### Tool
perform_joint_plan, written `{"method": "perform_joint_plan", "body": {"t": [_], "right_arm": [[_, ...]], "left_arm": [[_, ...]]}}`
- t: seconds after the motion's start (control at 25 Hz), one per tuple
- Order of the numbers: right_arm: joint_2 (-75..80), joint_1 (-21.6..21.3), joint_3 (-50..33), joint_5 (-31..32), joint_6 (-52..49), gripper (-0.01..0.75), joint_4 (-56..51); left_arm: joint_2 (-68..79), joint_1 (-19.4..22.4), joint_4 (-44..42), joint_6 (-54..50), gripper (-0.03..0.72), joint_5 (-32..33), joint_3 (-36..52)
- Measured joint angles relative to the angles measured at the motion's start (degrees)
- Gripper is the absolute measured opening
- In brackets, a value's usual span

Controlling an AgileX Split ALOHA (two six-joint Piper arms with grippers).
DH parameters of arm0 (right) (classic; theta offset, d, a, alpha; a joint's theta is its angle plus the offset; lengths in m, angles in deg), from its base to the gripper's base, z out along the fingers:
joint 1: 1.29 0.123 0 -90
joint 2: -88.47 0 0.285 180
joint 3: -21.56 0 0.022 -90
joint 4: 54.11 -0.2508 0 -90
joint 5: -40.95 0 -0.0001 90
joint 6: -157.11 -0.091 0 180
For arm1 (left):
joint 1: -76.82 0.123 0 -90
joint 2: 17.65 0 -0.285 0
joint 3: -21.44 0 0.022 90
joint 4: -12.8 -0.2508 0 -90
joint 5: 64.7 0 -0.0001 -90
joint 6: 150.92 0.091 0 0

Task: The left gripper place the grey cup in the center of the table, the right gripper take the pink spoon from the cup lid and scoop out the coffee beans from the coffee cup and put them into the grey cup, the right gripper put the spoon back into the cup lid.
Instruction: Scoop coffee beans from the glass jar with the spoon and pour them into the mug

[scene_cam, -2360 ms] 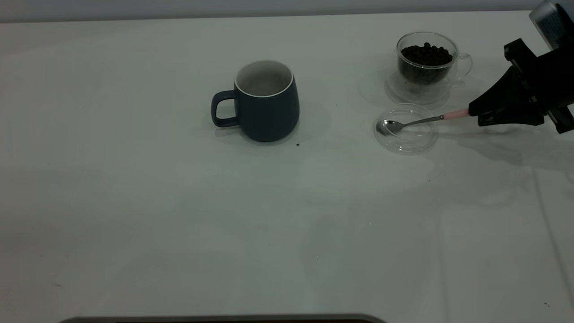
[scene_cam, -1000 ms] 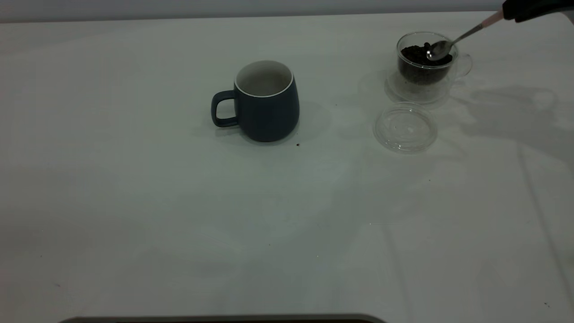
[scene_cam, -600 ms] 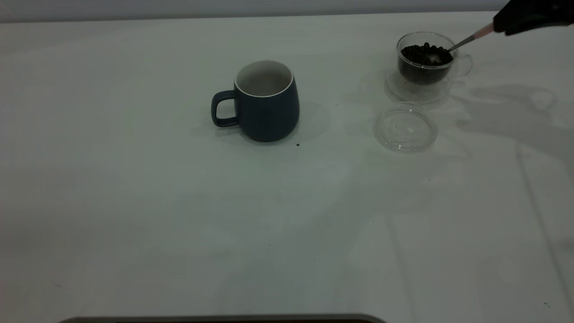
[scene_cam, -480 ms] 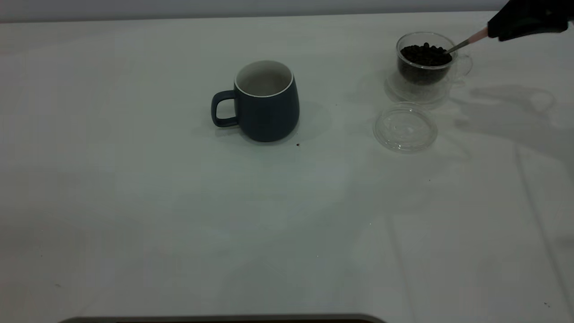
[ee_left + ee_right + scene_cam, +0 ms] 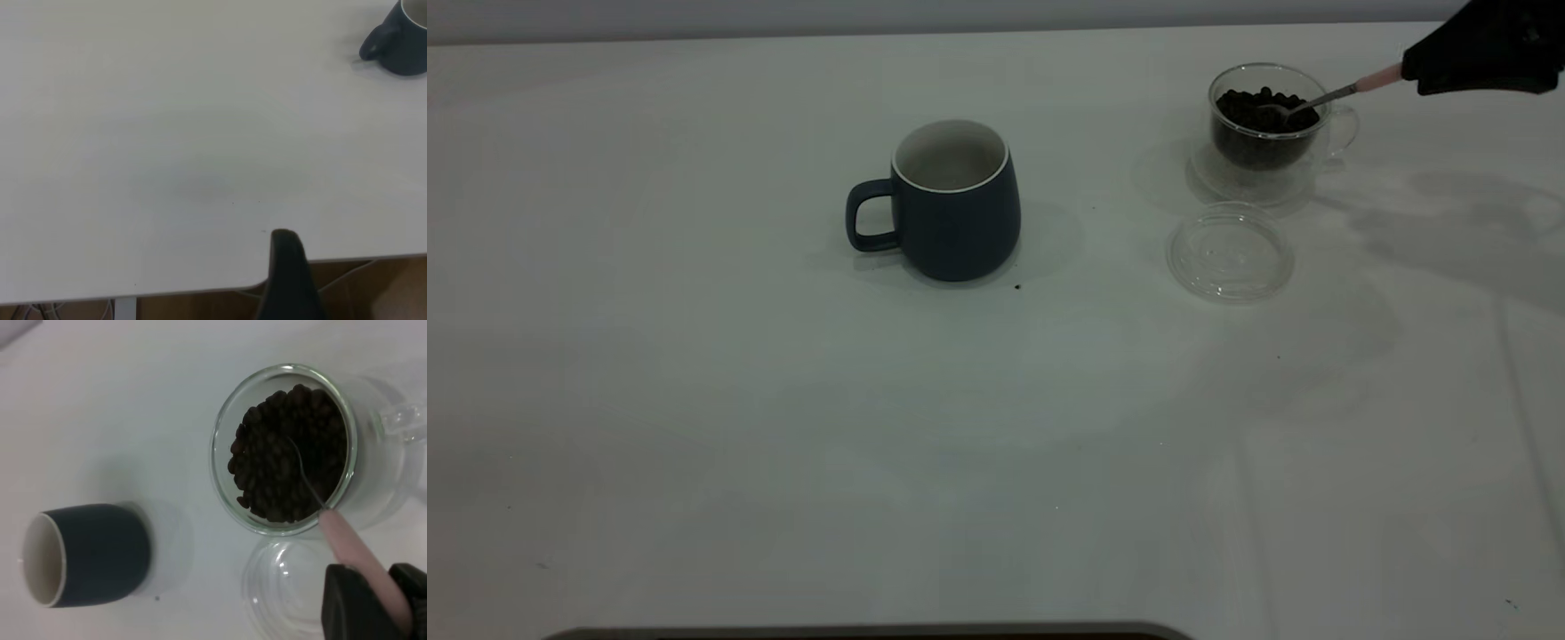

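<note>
Exterior: right gripper (image 5: 1414, 73) at far right, clamped on the pink end of the pink spoon (image 5: 1325, 94); spoon slants down-left over the rim of the coffee cup (image 5: 1267, 133), bowl among the coffee beans (image 5: 1249, 107). Cup lid (image 5: 1231, 252) sits bare on the bench (image 5: 783, 427) just near-side of the coffee cup. Grey cup (image 5: 953, 204) upright around far-centre, handle to the left, well apart from the glass. Left wrist: one dark finger of the left gripper (image 5: 288, 280) visible at the bench edge, can't tell how far open, holding nothing visible; grey cup (image 5: 400, 43) far off. Right wrist: spoon stem (image 5: 307, 480) buried in the beans (image 5: 280, 460), pink handle (image 5: 360, 553) pinched in the gripper fingers (image 5: 353, 607); lid (image 5: 287, 593) just beside the glass (image 5: 283, 447), grey cup (image 5: 87, 553) apart from both.
</note>
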Motion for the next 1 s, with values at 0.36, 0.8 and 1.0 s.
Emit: {"method": "perform_joint_plan", "body": {"t": [0.36, 0.8, 1.0], "right_arm": [[2.55, -2.12, 0.00, 3.68, 0.49, 0.114, -5.17], [2.67, -3.46, 0.00, 4.70, -0.70, 0.114, -5.59], [2.69, -5.00, 0.00, 6.36, -2.02, 0.114, -5.59]], "left_arm": [[0.00, 0.00, 0.00, 0.00, 0.569, 0.00, 0.00], [0.00, 0.00, 0.00, -0.05, 0.569, 0.00, 0.00], [0.00, 0.00, 0.00, -0.21, 0.569, 0.00, 0.00]]}}
